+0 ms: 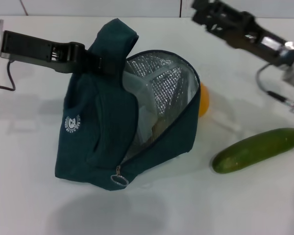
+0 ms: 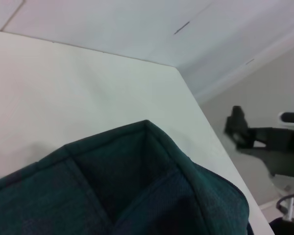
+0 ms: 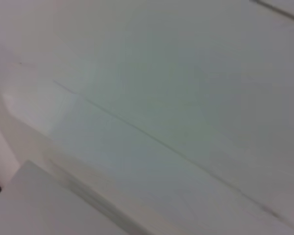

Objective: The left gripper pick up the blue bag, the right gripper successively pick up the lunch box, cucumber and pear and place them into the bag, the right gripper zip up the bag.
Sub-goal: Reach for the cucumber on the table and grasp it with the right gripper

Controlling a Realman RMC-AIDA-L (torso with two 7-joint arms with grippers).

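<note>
Head view shows the left gripper point(image 1: 95, 61) clamped on a handle of the teal bag point(image 1: 100, 142), unzipped, foil-lined, with an unreadable round white logo point(image 1: 73, 124). Lunch box point(image 1: 143, 105) sits inside. Pear point(image 1: 203, 100) and cucumber point(image 1: 257, 149) lie on the table point(image 1: 29, 205). The right gripper point(image 1: 201, 12) is raised; whether it is open cannot be told.

Bright, even overhead light; soft shadows beneath the blue bag point(image 1: 103, 142) on the bench point(image 1: 34, 196). Right wrist view blurred, featureless.

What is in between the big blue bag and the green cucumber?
In the head view, the pear lies between the blue bag and the cucumber. The pear peeks out behind the bag, farther back.
</note>
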